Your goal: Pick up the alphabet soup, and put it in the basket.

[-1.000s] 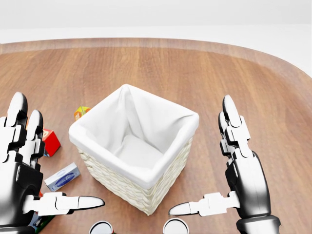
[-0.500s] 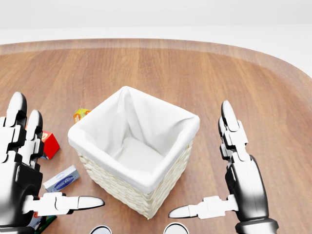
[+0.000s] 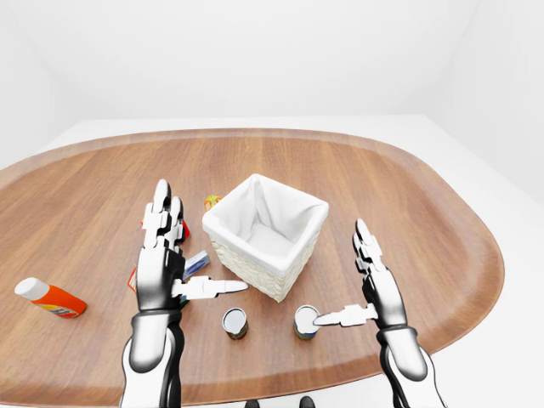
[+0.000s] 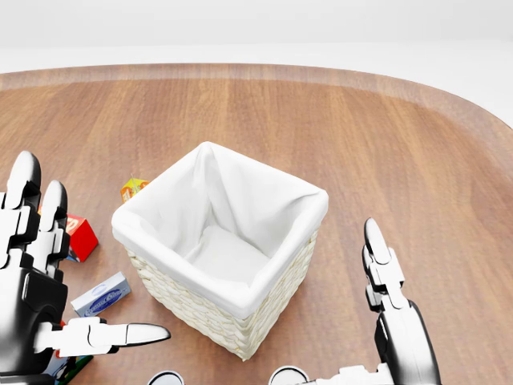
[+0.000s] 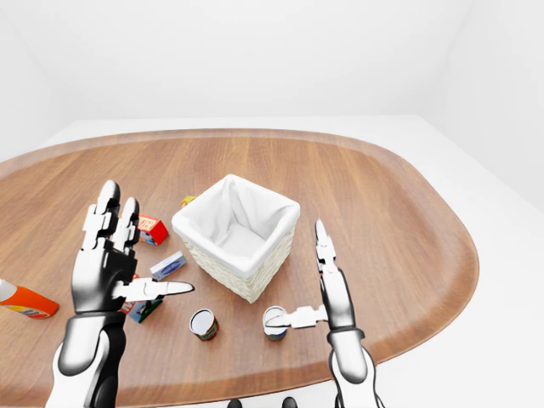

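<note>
A white-lined wicker basket (image 3: pixel 246 269) stands at the middle of the wooden table. Two small cans stand below it in the left-eye view: one with a reddish label (image 3: pixel 235 324) and one with a greenish label (image 3: pixel 305 322). I cannot read which is the alphabet soup. My right hand (image 3: pixel 348 285) is open, fingers up, with its thumb tip over the top of the right can. My left hand (image 3: pixel 194 253) is open to the left of the basket, thumb pointing toward it, holding nothing. In the head view only the can tops (image 4: pixel 287 374) show at the bottom edge.
Left of the basket lie a red box (image 5: pixel 153 229), a blue-and-white box (image 4: pixel 102 295), a small orange-yellow pack (image 4: pixel 133 188) and a green box (image 5: pixel 144 308) under my left hand. An orange bottle (image 3: pixel 49 298) lies far left. The table's curved edge (image 3: pixel 340 378) runs close below the cans.
My right hand has dropped toward the bottom of the head view, its thumb now at the edge by the right can. The left hand has hardly moved. The basket has hardly shifted.
</note>
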